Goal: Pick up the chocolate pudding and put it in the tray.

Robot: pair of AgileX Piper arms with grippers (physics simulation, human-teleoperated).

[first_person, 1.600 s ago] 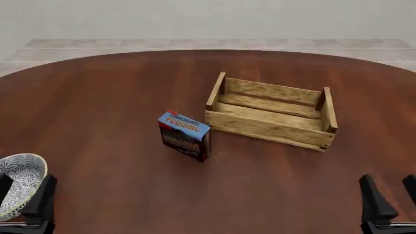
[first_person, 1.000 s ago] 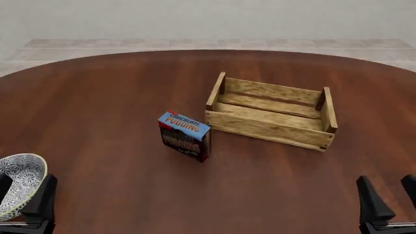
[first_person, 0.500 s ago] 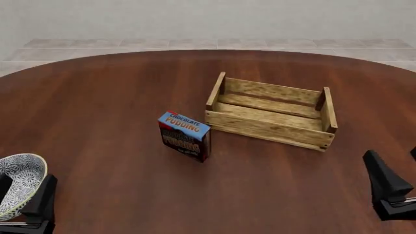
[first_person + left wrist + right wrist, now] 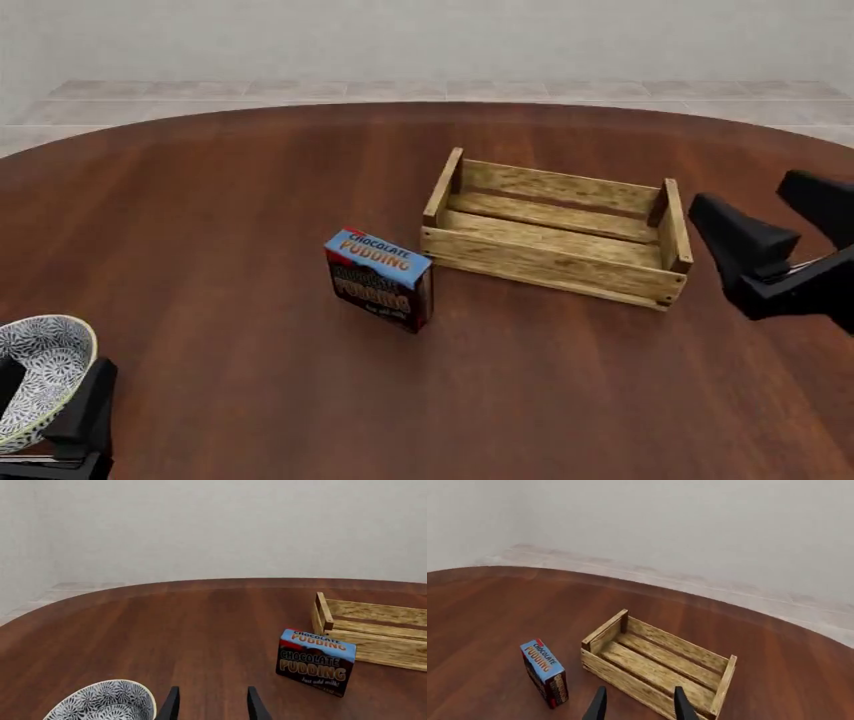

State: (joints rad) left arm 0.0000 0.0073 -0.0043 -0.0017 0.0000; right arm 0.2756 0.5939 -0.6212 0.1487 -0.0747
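— Chocolate pudding point(image 4: 379, 278): where does it stand?
— Upright on the dark wooden table point(image 4: 240, 200), just beside the near left corner of the tray point(image 4: 558, 232), a narrow gap between them. Nothing touches it.
— And the tray?
— Nothing lies on its slats; its long sides run slightly askew to the table's edge.
— The right pincer point(image 4: 777, 232)?
— Raised just off the tray's right end board, fingers spread apart, gripping nothing.
— The left pincer point(image 4: 212, 705)?
— Low at the near left corner, well apart from the pudding, fingers parted and bare, beside a white patterned bowl point(image 4: 38, 375).
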